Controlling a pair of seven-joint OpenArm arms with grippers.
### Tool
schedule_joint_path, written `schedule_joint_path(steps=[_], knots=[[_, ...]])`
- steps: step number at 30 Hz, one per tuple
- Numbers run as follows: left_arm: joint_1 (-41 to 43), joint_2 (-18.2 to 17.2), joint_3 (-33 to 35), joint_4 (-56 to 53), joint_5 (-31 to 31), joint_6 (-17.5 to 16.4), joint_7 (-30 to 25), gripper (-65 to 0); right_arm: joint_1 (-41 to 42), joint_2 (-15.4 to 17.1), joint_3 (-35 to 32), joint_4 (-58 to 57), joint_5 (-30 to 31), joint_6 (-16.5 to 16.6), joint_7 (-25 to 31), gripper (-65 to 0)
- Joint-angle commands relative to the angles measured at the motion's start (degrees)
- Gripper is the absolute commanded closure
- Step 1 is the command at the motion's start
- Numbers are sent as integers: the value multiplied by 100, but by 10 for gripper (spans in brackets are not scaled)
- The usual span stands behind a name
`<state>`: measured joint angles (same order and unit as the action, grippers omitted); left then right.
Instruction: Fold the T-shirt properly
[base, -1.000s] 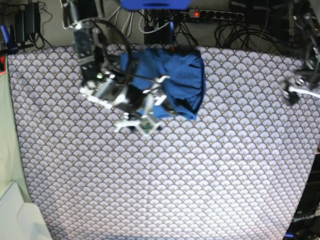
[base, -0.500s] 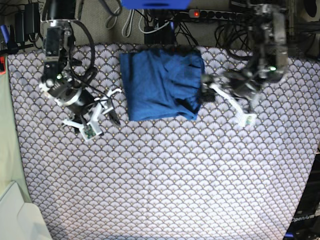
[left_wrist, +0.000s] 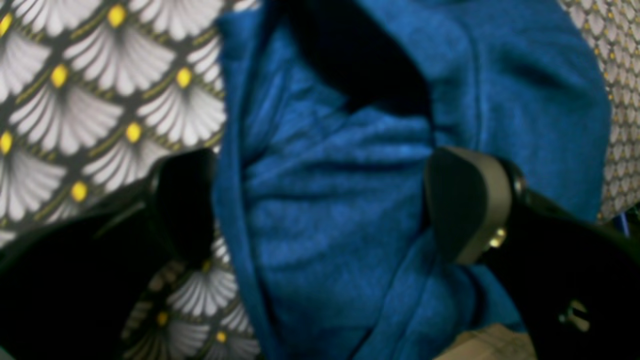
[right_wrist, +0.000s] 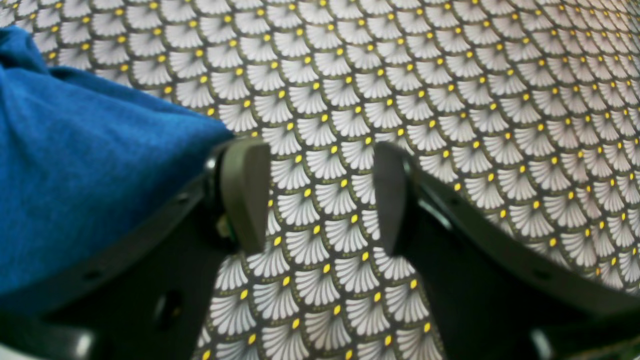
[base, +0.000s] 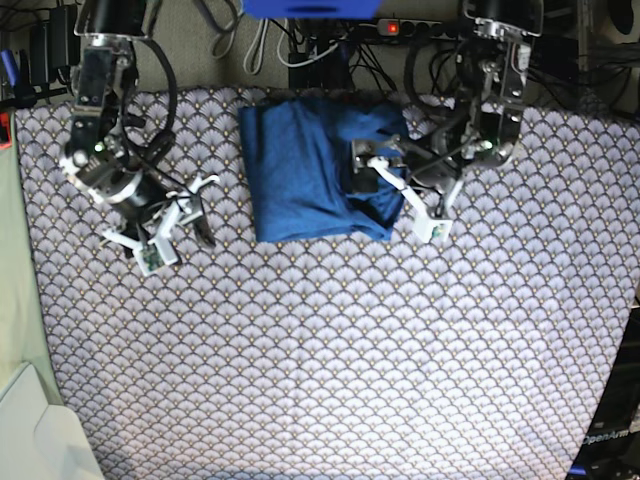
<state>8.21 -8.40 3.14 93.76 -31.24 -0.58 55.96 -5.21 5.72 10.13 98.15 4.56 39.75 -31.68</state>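
Observation:
The T-shirt (base: 310, 165) lies folded into a blue block at the back middle of the patterned table. My left gripper (base: 380, 188) has come in over its right edge. In the left wrist view the left gripper (left_wrist: 320, 205) stands open, with a bunched fold of the T-shirt (left_wrist: 320, 210) between its fingers (left_wrist: 465, 200), which do not press on it. My right gripper (base: 192, 218) hovers over bare tablecloth to the left of the shirt. The right wrist view shows the right gripper (right_wrist: 317, 195) open and empty, with the T-shirt (right_wrist: 75, 170) off to its left.
A scale-patterned cloth (base: 330, 350) covers the table. Behind the back edge lie a power strip (base: 430, 30) and tangled cables. A white object (base: 30, 430) sits at the front left corner, and a pale green surface (base: 15, 250) borders the left side.
The left arm has swung in from the right, and its open jaws now straddle the shirt's right edge. The right arm has drawn back a little further left, away from the shirt.

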Motion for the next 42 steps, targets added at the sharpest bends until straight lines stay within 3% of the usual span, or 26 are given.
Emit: schedule_joint_path(steps=[1, 7, 21, 27, 28, 34, 36, 40, 42], knots=[[28, 10, 86, -96, -18, 36, 184, -650, 33, 39, 20, 124, 76, 25, 131, -338], [80, 27, 473, -228, -27, 36, 175, -650, 33, 39, 20, 106, 76, 25, 104, -337], [195, 80, 473, -263, -36, 18, 193, -650, 77, 39, 20, 124, 76, 25, -36, -337], [195, 45, 456, -263, -27, 45, 193, -217, 86, 39, 20, 124, 76, 25, -36, -337], [195, 45, 456, -263, -27, 62, 184, -183, 86, 39, 20, 124, 76, 25, -36, -337], [159, 27, 385, -255, -18, 71, 228, -163, 86, 39, 20, 132, 76, 25, -36, -337], [151, 54, 245, -255, -18, 71, 228, -130, 86, 39, 20, 132, 76, 25, -36, -337], [1, 36, 139, -193, -18, 80, 254, 0, 86, 39, 20, 132, 76, 25, -36, -337], [-139, 27, 139, -202, 34, 80, 474, -10, 86, 39, 81, 132, 76, 25, -36, -337]])
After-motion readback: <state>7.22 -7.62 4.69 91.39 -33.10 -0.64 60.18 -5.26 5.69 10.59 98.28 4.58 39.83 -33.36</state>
